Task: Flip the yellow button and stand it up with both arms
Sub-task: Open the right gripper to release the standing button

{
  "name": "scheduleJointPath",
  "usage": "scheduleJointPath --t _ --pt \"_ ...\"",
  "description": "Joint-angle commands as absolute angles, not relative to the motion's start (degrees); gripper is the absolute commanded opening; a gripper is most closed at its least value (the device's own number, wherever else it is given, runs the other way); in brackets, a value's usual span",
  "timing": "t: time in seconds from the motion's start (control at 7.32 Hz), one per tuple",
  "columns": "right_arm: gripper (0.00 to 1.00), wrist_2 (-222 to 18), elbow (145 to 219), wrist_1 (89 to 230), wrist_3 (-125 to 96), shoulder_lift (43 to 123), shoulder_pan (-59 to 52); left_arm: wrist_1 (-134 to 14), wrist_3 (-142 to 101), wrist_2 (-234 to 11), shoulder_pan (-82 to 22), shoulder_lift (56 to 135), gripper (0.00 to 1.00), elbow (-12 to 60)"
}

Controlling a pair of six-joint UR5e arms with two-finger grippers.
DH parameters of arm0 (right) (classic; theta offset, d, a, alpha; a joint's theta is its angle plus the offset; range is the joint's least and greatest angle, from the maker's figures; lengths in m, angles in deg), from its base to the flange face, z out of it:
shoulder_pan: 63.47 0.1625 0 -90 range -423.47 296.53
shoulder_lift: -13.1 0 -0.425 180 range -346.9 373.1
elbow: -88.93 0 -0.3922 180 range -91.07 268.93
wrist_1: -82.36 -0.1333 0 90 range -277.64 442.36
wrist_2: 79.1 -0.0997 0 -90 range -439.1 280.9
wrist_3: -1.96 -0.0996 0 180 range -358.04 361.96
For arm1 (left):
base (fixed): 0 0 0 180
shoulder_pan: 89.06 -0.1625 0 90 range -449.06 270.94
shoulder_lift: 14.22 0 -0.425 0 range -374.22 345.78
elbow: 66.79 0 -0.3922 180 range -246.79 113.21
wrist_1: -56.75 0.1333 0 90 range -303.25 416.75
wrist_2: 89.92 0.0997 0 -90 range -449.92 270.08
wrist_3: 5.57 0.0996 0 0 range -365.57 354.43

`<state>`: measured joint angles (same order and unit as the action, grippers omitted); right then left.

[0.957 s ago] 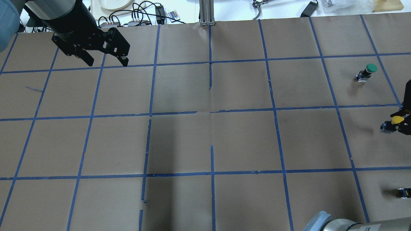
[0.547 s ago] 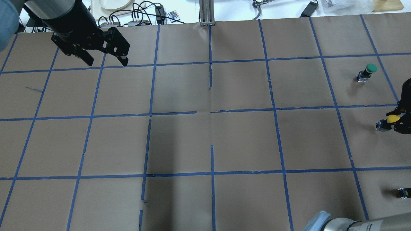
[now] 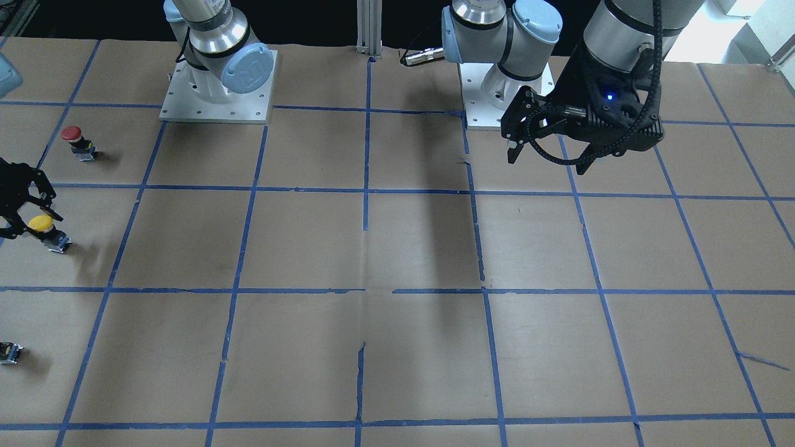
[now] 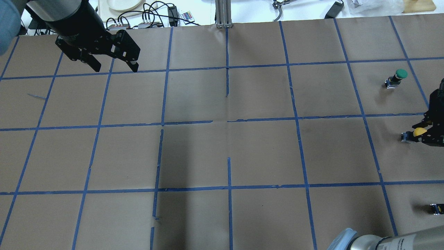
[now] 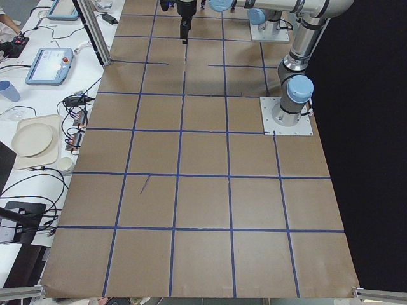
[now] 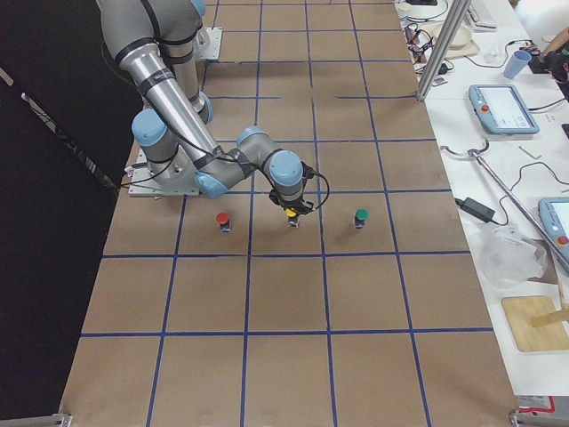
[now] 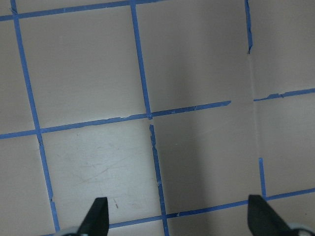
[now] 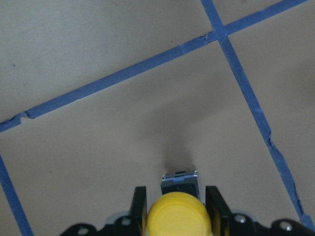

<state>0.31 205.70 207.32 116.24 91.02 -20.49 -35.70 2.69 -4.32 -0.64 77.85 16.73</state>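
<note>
Now right fingers [image 8: 139, 209] opening around cap of yellow button [image 8: 177, 215]; likely light, rigid, cap slippery; left fingers [image 7: 97, 219] released, empty; better hold: body under cap.

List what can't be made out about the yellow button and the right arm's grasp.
The yellow button: right wrist view, its own cap hides most of the body.
The right gripper: overhead view, mostly cut off by the right edge.
The small dark part: overhead view, too small and too near the edge to identify.
</note>
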Motion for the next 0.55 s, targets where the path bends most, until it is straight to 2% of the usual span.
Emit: scheduleJointPath --t 0.0,0.41 --pt "0.91 0.44 205.56 207.08 115.70 91.40 -20.49 -35.71 2.61 -4.32 -0.64 77.80 1.00 16.62" --pt "0.91 1.32 203.20 204.21 104.51 95.86 -20.40 -35.62 2.61 -4.32 -0.64 77.80 1.00 16.62"
